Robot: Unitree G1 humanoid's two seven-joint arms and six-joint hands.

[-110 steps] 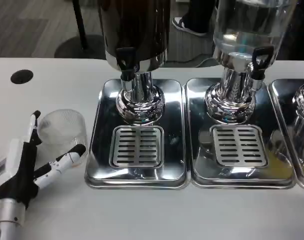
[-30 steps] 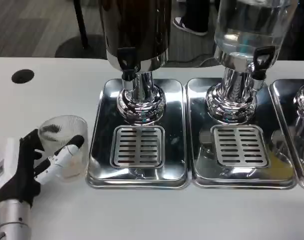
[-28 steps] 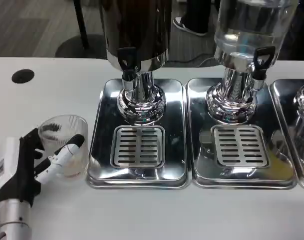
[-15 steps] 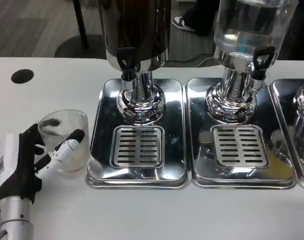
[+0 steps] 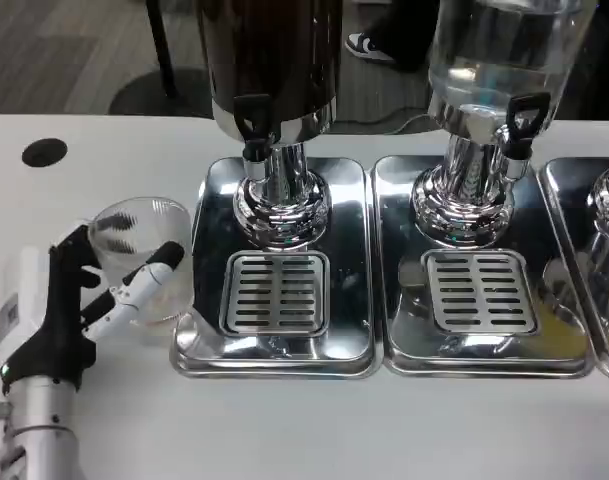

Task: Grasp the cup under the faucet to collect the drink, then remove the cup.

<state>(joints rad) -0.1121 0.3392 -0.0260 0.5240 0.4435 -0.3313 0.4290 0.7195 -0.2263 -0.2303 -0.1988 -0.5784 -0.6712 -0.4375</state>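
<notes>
Left hand wrapped around a clear ribbed cup, fingers clamped on its side, held upright just left of the left drip tray and not under any faucet. Farther right, dark drink dispenser with black faucet above a slotted grate. Beyond that, clear water dispenser over a second tray.
</notes>
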